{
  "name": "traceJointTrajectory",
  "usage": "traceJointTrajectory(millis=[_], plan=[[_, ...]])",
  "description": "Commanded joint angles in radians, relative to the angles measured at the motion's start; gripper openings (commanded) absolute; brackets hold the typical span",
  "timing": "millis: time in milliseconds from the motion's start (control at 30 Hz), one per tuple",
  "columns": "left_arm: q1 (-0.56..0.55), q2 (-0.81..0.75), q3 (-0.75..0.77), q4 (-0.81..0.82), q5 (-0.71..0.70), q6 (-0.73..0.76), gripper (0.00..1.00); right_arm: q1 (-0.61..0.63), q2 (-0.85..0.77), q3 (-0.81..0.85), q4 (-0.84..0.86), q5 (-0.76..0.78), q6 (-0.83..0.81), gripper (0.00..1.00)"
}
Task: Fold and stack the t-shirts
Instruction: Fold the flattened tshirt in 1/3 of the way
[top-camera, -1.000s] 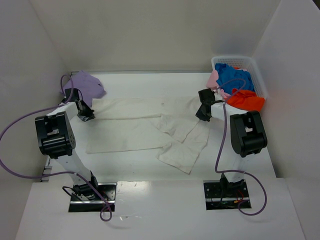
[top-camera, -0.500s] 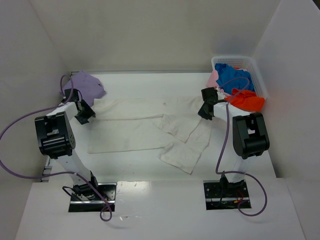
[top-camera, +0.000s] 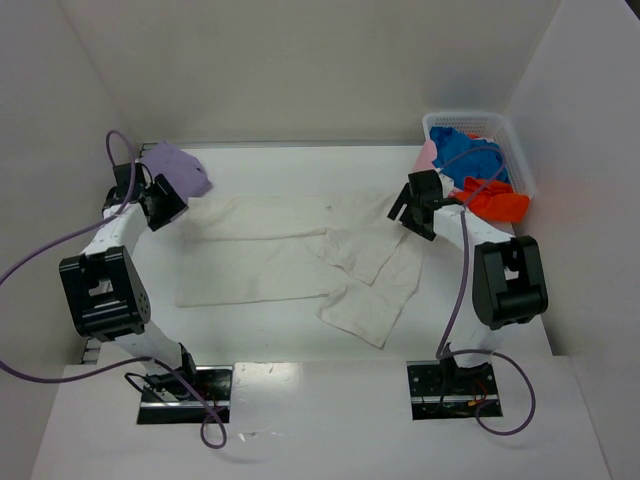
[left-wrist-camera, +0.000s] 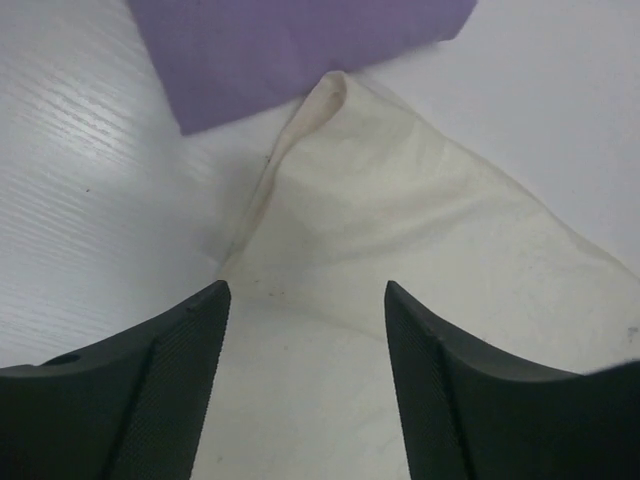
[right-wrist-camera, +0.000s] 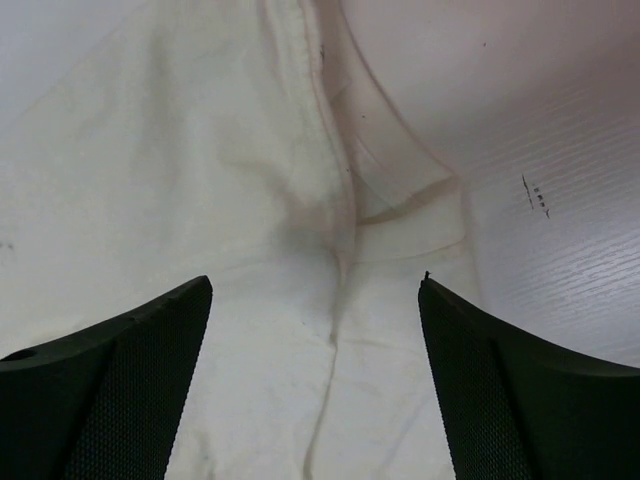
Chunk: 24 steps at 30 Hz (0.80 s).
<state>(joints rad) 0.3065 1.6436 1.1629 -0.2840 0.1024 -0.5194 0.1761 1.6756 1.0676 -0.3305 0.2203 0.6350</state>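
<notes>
An off-white t-shirt (top-camera: 290, 250) lies spread across the middle of the table, folded along its far edge, with a sleeve trailing to the front right. My left gripper (top-camera: 162, 203) hangs open over its far-left corner (left-wrist-camera: 400, 200), holding nothing. A folded lavender t-shirt (top-camera: 178, 170) lies just beyond that corner (left-wrist-camera: 290, 50). Above the shirt's far-right end (right-wrist-camera: 250, 200) my right gripper (top-camera: 415, 208) is open and empty. Blue (top-camera: 470, 155), orange-red (top-camera: 495, 203) and pale pink (top-camera: 428, 157) t-shirts fill the basket.
A white mesh basket (top-camera: 515, 150) stands at the far right corner against the right wall. White walls close in the table on the left, back and right. Purple cables loop from both arms.
Both grippers have opened and let go of the off-white shirt's far edge. Each has lifted and drawn back from the cloth, the left toward the lavender shirt.
</notes>
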Motion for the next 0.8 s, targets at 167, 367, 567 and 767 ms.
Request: traceJointTrajectory(millis=[167, 367, 567, 767], plan=[[0.006, -0.135, -0.035, -0.021, 0.103, 0.012, 0.87, -0.024, -0.135, -0.104, -0.045, -0.061, 0.06, 1.0], [0.006, -0.235, -0.149, -0.021, 0.103, -0.02, 0.94, -0.024, -0.302, -0.25, -0.07, -0.07, 0.182, 1.0], [0.006, -0.249, -0.18, -0.011, 0.114, -0.03, 0.95, -0.024, -0.453, -0.328, -0.14, -0.104, 0.262, 1.0], [0.006, -0.249, -0.18, -0.011, 0.114, -0.03, 0.96, 0.069, -0.524, -0.437, -0.15, -0.156, 0.357, 1.0]])
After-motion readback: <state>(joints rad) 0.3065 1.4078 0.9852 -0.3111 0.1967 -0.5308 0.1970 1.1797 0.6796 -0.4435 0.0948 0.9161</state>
